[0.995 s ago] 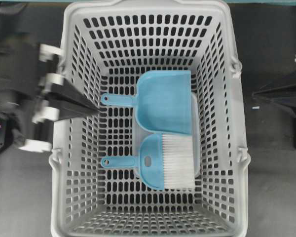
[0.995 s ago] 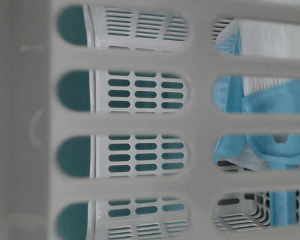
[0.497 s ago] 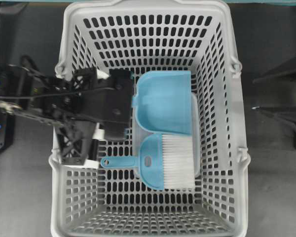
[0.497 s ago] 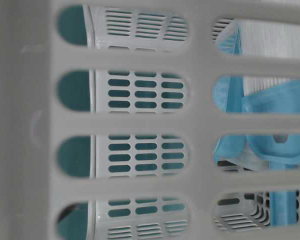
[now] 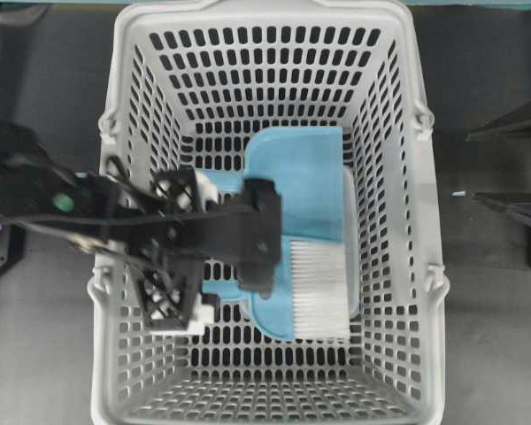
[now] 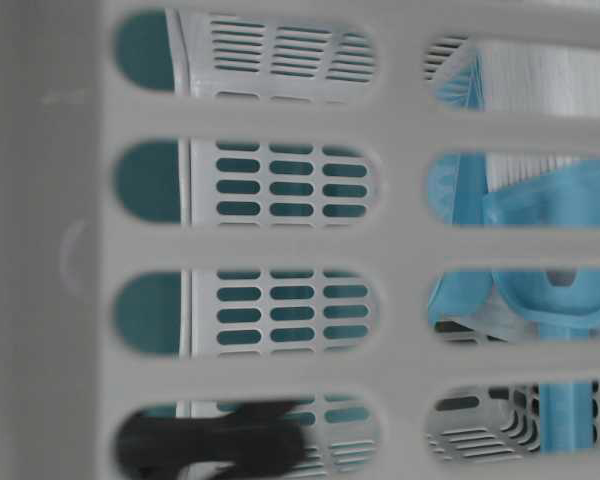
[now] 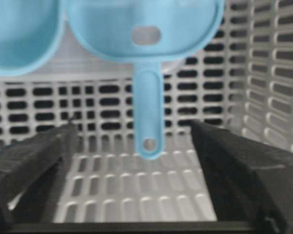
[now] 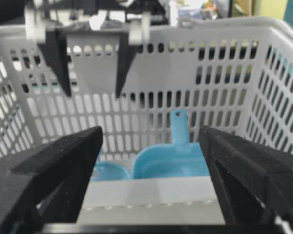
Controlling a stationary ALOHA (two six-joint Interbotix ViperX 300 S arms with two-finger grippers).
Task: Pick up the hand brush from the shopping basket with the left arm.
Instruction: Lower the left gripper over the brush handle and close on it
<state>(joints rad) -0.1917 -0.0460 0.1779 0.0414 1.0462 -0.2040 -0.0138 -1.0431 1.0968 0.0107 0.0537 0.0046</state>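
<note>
Since half a second ago the left pincer (image 7: 136,161) has swung deeper into the shopping basket (image 5: 407,266) and hangs open astride the hand brush (image 7: 146,63), which lies ungrasped on the floor, so gripping and lifting remain.

Right wrist-mounted view. The right gripper (image 8: 151,190) fills the foreground, its two black fingers (image 8: 53,170) spread wide apart at the left and right edges with nothing between them. Beyond them stands the shopping basket (image 8: 224,73), light grey with slotted walls. On its floor lie a light-blue dustpan (image 8: 173,158), its thin handle pointing away toward the far wall with the hang hole at its tip, and just to its left the hand brush (image 8: 105,171), partly hidden. Above the far wall, the left gripper (image 8: 93,92) hangs inside the basket, fingers pointing down and parted.
</note>
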